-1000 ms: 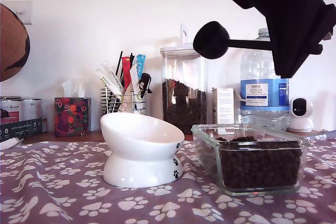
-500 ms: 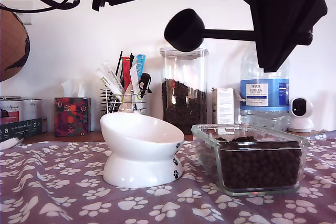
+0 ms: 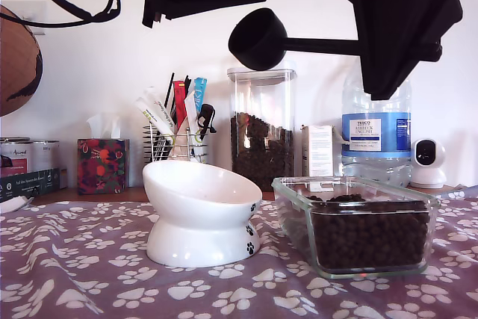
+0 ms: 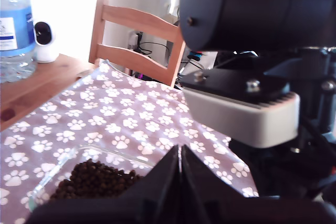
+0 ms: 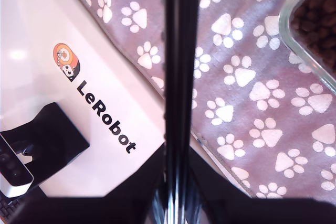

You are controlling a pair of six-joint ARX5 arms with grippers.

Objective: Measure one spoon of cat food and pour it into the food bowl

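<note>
Now the spoon (image 3: 258, 39) is held approx. level by my second claw (image 3: 373, 46) — exterior view's upper right; my first claw (image 4: 180, 174) is pinched shut.

Jaws: your first gripper (image 4: 180, 182) has them pressed together, a thin seam between.
Cat food (image 4: 94, 178): just beyond the jaws, in a clear glass dish (image 4: 107, 153).
Surface (image 4: 131, 114): paw-print cloth.
Farther off: wooden chair (image 4: 137, 40), water bottle (image 4: 16, 22).

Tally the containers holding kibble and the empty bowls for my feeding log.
Glass dish with kibble: 1
Tall clear jar with kibble: 1
Empty white food bowl: 1
Total: 3
</note>
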